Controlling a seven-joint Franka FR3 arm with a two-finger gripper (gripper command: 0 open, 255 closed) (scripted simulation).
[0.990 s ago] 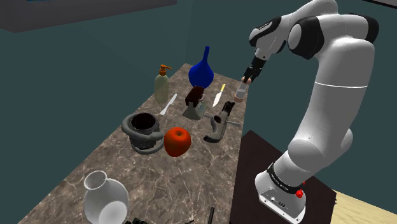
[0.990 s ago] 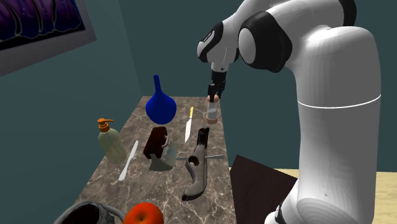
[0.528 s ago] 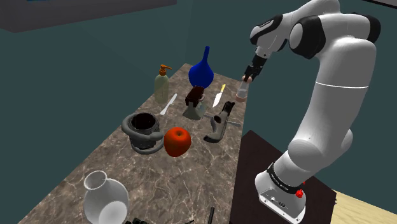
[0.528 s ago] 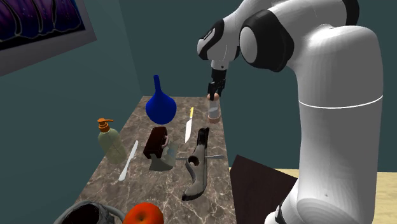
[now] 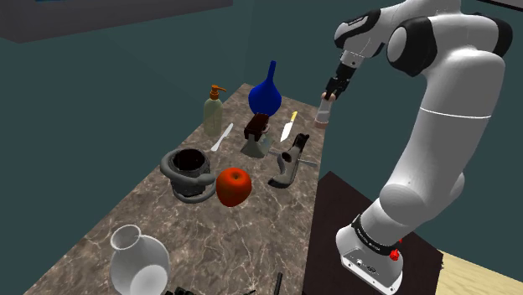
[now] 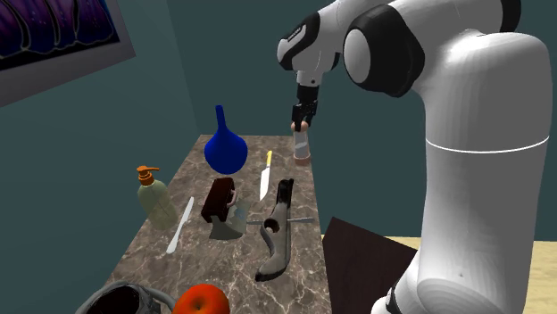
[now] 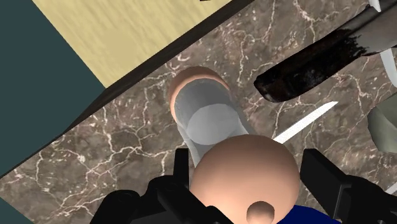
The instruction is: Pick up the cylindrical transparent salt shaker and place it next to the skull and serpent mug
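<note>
Gripper [image 5: 333,88] of mine, black and two-fingered, clamps the peach-capped clear cylindrical salt shaker [image 5: 323,112] by its top. The shaker appears to hang just above the far corner of the brown marble tabletop [image 5: 209,243]. Pickup looks done; the carry and set-down remain. The dark grey skull and serpent mug [image 5: 191,170] sits well apart, just beside a red apple [image 5: 234,185]. My white arm [image 5: 436,126] towers from the stand [image 5: 331,222], elbow high, wrist angled down.
</note>
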